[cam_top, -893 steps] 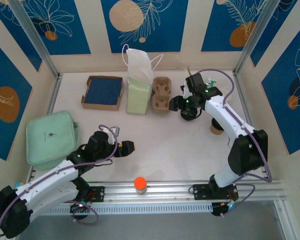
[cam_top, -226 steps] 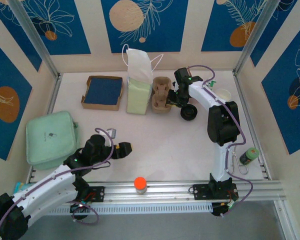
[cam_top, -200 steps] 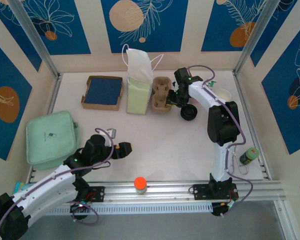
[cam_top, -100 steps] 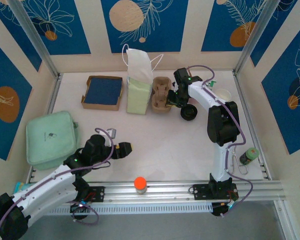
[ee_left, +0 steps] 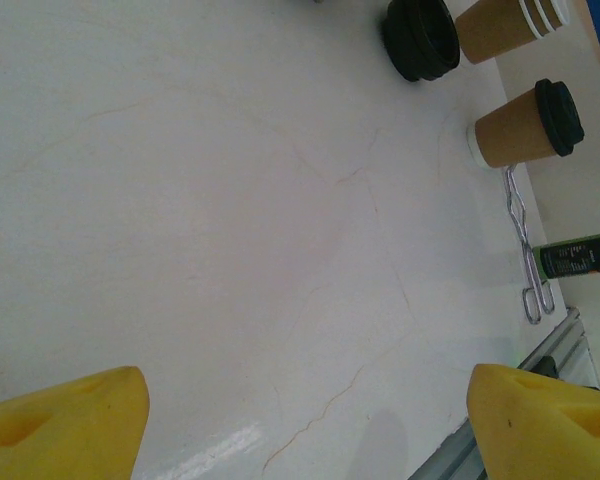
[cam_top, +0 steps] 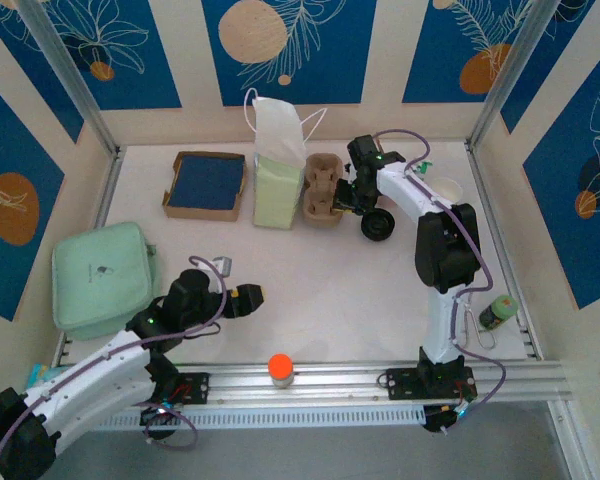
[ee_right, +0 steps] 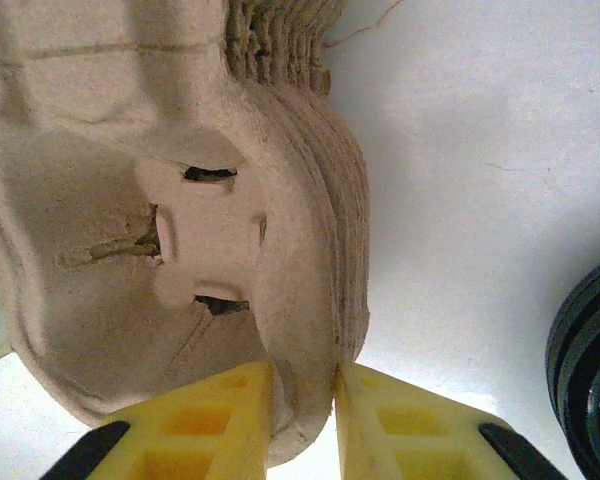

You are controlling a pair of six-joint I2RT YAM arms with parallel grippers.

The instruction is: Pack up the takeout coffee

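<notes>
A stack of brown pulp cup carriers (cam_top: 322,188) stands at the back of the table beside a pale green paper bag (cam_top: 278,165). My right gripper (cam_top: 344,199) is shut on the carrier's (ee_right: 180,230) near rim, which is pinched between the yellow fingers (ee_right: 220,420). A brown coffee cup with a black lid (ee_left: 525,125) stands in the left wrist view, with stacked paper cups (ee_left: 505,25) behind it. Black lids (cam_top: 378,226) lie just right of the carriers. My left gripper (cam_top: 252,297) hovers open over bare table (ee_left: 280,200), holding nothing.
A cardboard box with a blue inside (cam_top: 208,185) sits at the back left and a green pouch (cam_top: 100,275) at the left edge. An orange-capped bottle (cam_top: 280,370) stands on the front rail. A green bottle (cam_top: 498,312) and metal tongs (ee_left: 525,250) lie at the right.
The right arm has moved left from the black lids to the carrier stack. Over the last second its fingers have tightened on the rim. The left arm has hardly moved.
</notes>
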